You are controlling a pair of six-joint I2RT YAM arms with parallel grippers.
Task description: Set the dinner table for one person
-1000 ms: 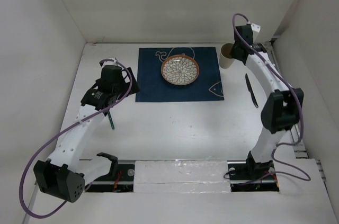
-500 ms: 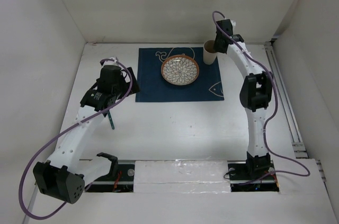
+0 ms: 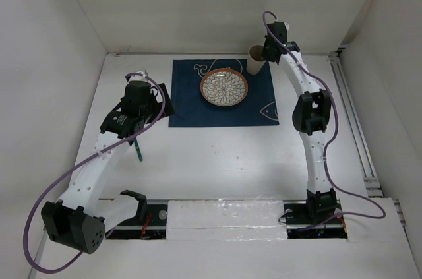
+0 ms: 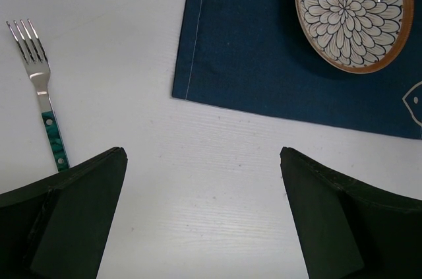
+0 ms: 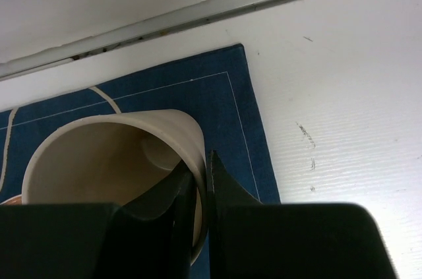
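Bench (image 3: 217, 160): white; mat (image 3: 191, 104) with plate (image 3: 225, 86) lies at far middle.
Right hand (image 5: 203, 180): pinches cup (image 5: 99, 154) rim at mat's far right corner.
Left hand (image 4: 201, 160): spread wide, empty, fork (image 4: 41, 94) just left.

Top: high, from behind, looking down on whole table (image 3: 217, 160). Wrists: close, downward; all three share the mat (image 3: 191, 107).

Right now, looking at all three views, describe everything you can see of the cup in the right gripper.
The cup is plain cream, no handle showing, with a round open mouth and nothing visible inside. The right gripper's fingers pinch its wall at the rim, one inside, one outside. It is over the far right corner of the dark blue mat; whether its base rests on the mat cannot be seen.
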